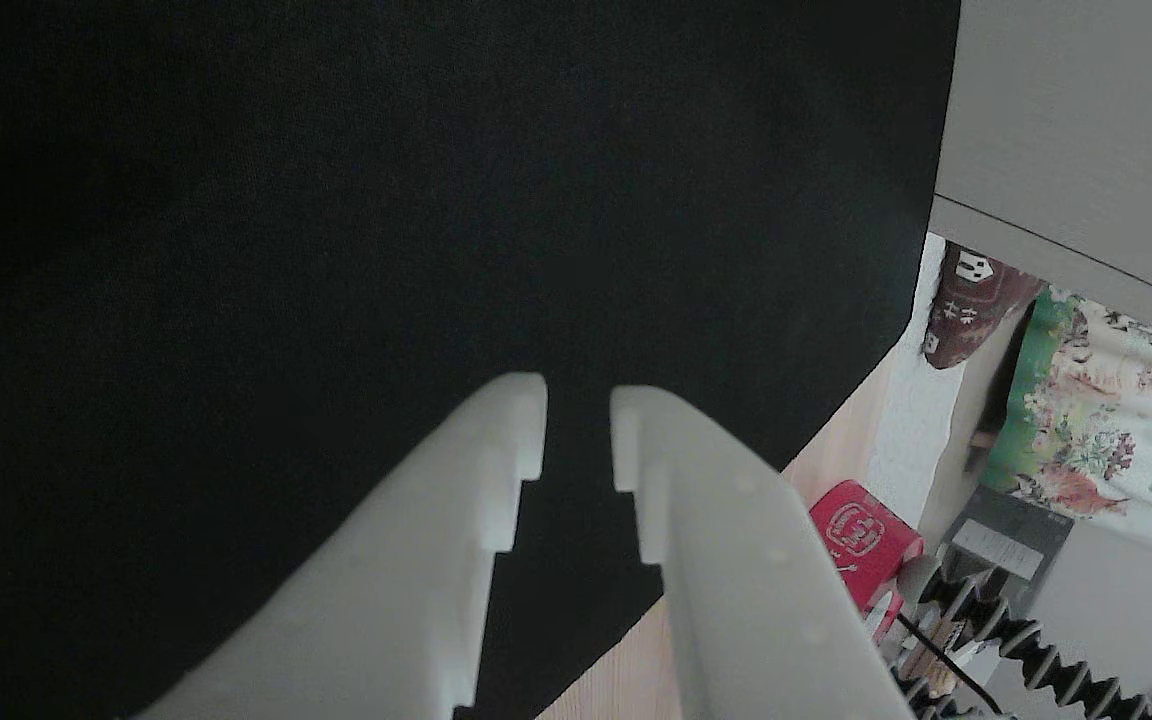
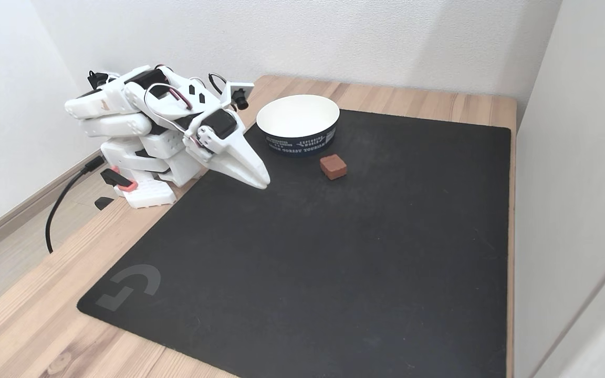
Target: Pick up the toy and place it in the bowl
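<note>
We are looking at the arm (image 2: 155, 121) folded low over its base at the mat's (image 2: 334, 252) far left corner in the fixed view, with the gripper (image 2: 262, 181) pointing down and its tips sitting just above the black surface. In the other view we are peering along the two white fingers (image 1: 496, 470): the gripper (image 1: 578, 425) is showing a narrow gap between the tips, nothing held in it, only dark mat behind.

The toy (image 2: 333, 166) is lying on the mat, a small reddish cube, just in front of the bowl (image 2: 298, 124) and apart from it, to the right of the gripper in the fixed view. The bowl is standing upright near the mat's far edge, white inside with a dark printed band around its wall, and we are seeing nothing inside it.

The mat is covering most of the wooden table (image 2: 29, 320), a grey logo (image 2: 130, 286) showing at its near left corner. A black cable (image 2: 63, 197) is running off the base toward the floor.

In the other view we are also catching a red box (image 1: 861, 540) with a white logo beyond the mat's edge, and floral fabric (image 1: 1096, 440) on the right.
</note>
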Motion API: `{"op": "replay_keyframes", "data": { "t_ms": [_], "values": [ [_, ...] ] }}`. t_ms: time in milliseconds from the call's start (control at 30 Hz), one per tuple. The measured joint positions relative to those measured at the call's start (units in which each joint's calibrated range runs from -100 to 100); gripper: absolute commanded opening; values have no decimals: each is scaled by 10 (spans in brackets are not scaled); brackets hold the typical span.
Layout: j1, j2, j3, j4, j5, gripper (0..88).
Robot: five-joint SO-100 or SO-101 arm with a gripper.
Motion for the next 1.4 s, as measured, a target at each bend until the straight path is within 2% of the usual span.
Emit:
{"op": "replay_keyframes", "data": {
  "t_ms": [800, 1000, 1400],
  "values": [
    [1, 12, -7, 0, -1, 24],
    [-1, 122, -108, 0, -1, 24],
    [-90, 371, -333, 0, -2, 24]
  ]
}}
